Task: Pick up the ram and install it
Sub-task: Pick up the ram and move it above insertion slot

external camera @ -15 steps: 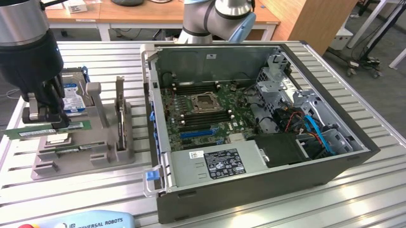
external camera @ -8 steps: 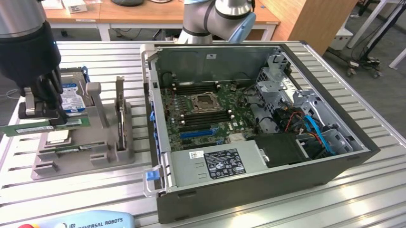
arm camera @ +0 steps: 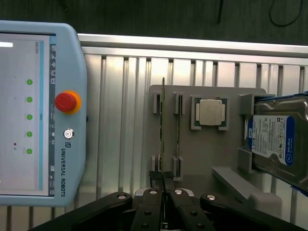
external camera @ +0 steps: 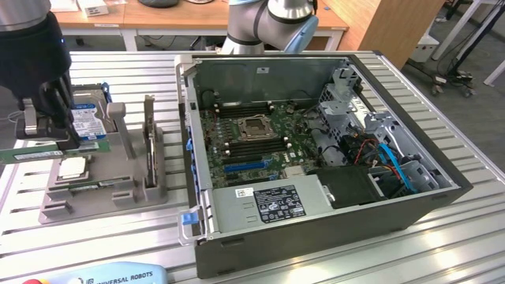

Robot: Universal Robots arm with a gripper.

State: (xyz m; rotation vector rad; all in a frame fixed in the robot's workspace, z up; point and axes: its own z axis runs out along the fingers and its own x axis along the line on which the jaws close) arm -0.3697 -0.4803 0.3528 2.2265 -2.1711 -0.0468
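Holding the long, thin green circuit-board ram stick [arm camera: 163, 125] in the black two-finger hand [arm camera: 163, 186], clamped together on the board's flat faces with only its thickness between. Reads as pick done, carry step in hand. In the exterior view, ram [external camera: 28, 155] hanging under the hand [external camera: 46, 139] at the edge of the grey moulded parts tray [external camera: 103, 198] toward the exterior view's left. Apparently clear of the tray's slots, though not certain. Well apart from the open dark-grey computer case [external camera: 316, 236] on the slatted aluminium desk [external camera: 118, 236].

Sitting in the tray: second thin green stick [arm camera: 179, 130] standing in its slot just beside the held one, small square silver processor chip [arm camera: 210, 111], silver hard drive with blue label [arm camera: 276, 139].

Orientation: on edge, long axis about level, lying roughly along the exterior view's left-right with a slight tilt. Edge-on to the wrist camera, so just a thin line stretching away from the hand, parallel to the slotted stick. Cannot tell which long edge carries the contacts.

Judging the install: calls for a level carry over the case wall and the long axis matched to the black memory slots [external camera: 236, 110] beside the processor socket [external camera: 254, 126], apparently lying roughly the same way. Then a square, even press; any skew likely to jam or twist the board.
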